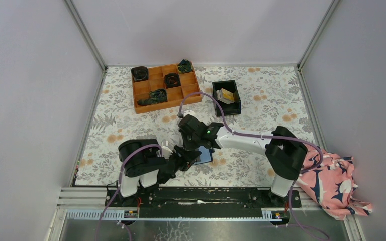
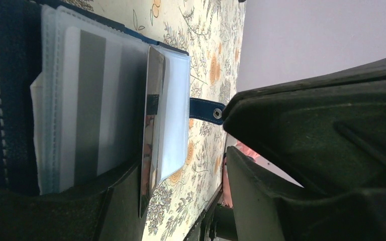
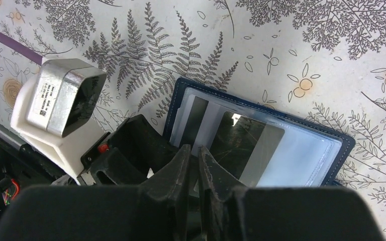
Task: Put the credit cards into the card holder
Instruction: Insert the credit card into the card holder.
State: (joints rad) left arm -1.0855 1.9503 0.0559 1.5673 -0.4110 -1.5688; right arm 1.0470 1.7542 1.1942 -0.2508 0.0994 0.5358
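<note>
**Silver card tilted over open card holder**

At left rear, an orange compartment tray (image 1: 141, 89) sits on the fern-print table cover (image 1: 261, 90). Near the front edge, the left gripper (image 1: 186, 159) lies on its side, its jaws well apart. One finger (image 3: 140, 145) rests on the left edge of the card holder (image 3: 306, 155). The holder lies open on the cover between the two arms, clear sleeves facing up and snap tab (image 2: 206, 109) flat beside it. The right gripper (image 3: 194, 150), jaws drawn narrow, is empty above a silver credit card (image 3: 241, 145) that lies on the left gripper's lower finger, tilted over the sleeves. Further right and back, more credit cards (image 1: 226, 95) lie in a black bin (image 1: 228, 110). A pink patterned cloth (image 1: 331, 181) is bunched at far right.
</note>
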